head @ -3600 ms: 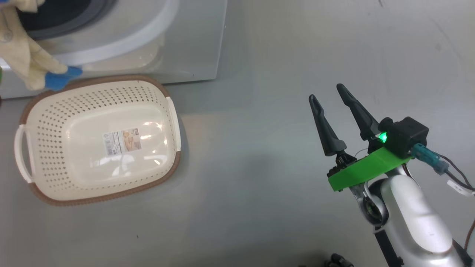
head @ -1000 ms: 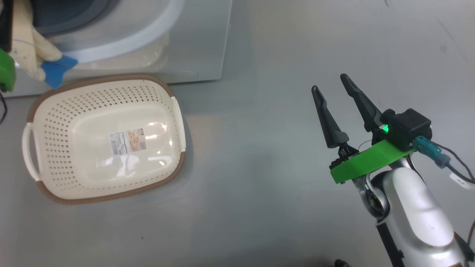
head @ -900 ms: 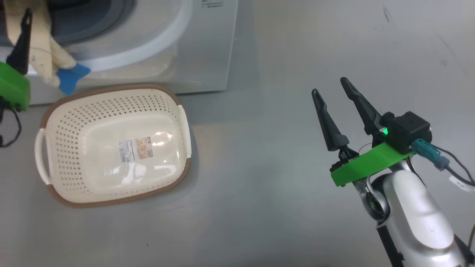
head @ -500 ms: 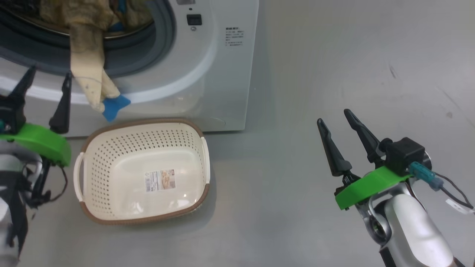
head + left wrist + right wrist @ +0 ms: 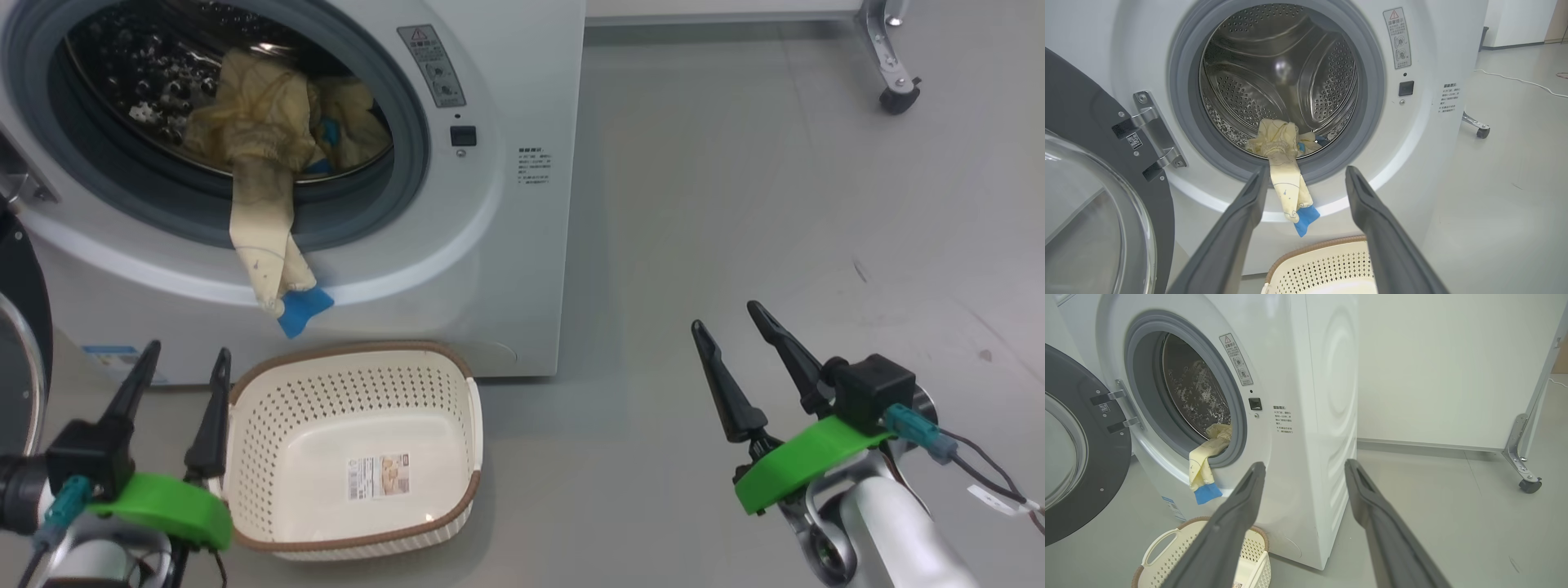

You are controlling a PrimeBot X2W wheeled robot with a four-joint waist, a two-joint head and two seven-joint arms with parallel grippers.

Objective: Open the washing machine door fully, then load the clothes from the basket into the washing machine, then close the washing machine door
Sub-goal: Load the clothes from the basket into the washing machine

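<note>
Washing machine: the white front-loading washing machine (image 5: 506, 245) is seen in the upper left of the head view. Its round opening is uncovered, with the grey gasket (image 5: 1372, 122) and the perforated steel drum (image 5: 1278, 81) exposed.
Washing machine door: the washing machine door (image 5: 1106, 457) is swung wide on its hinge (image 5: 1155, 134), at the left edge of all three views. The first step is judged done.
Floor: the machine and the basket are carried by the grey floor (image 5: 735, 204).
Basket: the cream basket (image 5: 351, 392) is set on the floor just in front of the machine, at lower centre-left of the head view. Nothing but its label sticker is seen inside.
Clothes: the pale yellow clothes (image 5: 261, 139) are heaped at the front lip of the drum. One long piece (image 5: 261, 237) is draped out over the gasket and down the white front, with its blue cuff (image 5: 304, 310) hung just above the basket rim.
Left gripper: the left gripper (image 5: 188, 353) is held at lower left beside the basket. Its fingers (image 5: 212, 416) are spread and nothing is held; in its wrist view they are aimed at the hanging piece.
Right gripper: the right gripper (image 5: 725, 317) is held at lower right, well apart from the machine. Its fingers (image 5: 722, 392) are spread and nothing is held.
Step in hand: loading is judged nearly finished, since the basket is emptied but one garment is not fully inside.
Next move: the hanging piece should be taken up and tucked past the gasket into the drum. Only then can the door be swung shut without cloth being trapped in the seal.
</note>
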